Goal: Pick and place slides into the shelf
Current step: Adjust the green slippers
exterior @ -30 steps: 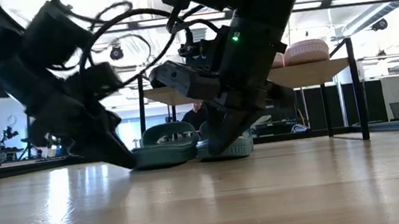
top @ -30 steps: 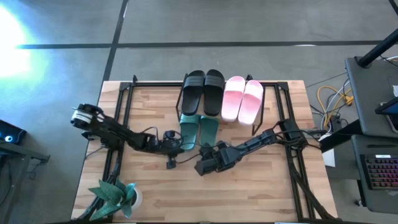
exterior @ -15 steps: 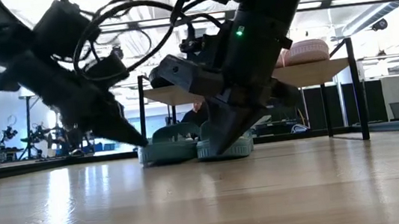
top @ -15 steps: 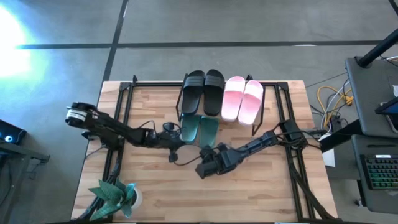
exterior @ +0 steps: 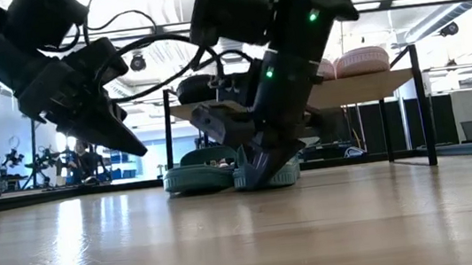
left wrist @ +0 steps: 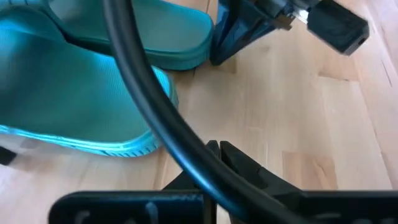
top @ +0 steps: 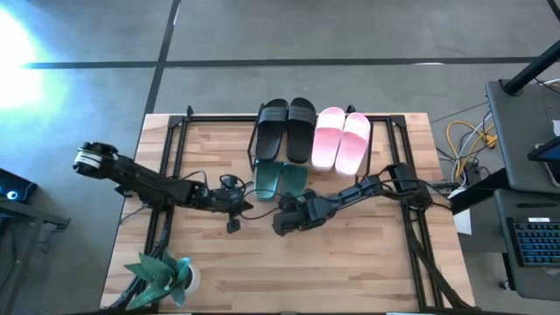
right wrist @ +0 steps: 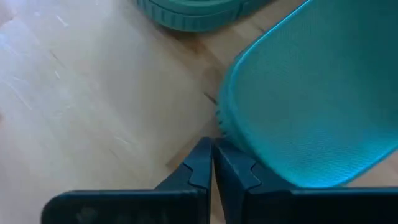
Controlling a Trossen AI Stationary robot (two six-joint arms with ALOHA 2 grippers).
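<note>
Two teal-green slides (top: pixel 281 180) are lying side by side on the pale wooden tabletop (top: pixel 350 262), their toe ends tucked beneath the shelf (top: pixel 378 131), a light plank on thin black metal legs. On the plank, a glossy black pair of slides (top: pixel 286 129) is sitting toward nine o'clock of a soft light pink pair (top: pixel 342 140), the two pairs just beside each other. The right gripper (top: pixel 282 210) is pressing down at the six o'clock end of the teal-green slides, its two dark wedge-shaped fingers (right wrist: pixel 211 163) closed flat against each other and meeting the dimpled, rounded heel edge of the nearer slide; nothing is clamped between them. The left gripper (top: pixel 252 207) is hanging above the boards toward eight o'clock of the same slides, near but apart from them, its fingers likewise pinched together on nothing, with a smooth black cable (left wrist: pixel 149 106) curving across its wrist view. A teal-green potted plant (top: pixel 164 273) is standing near the table's seven o'clock corner, well apart.
</note>
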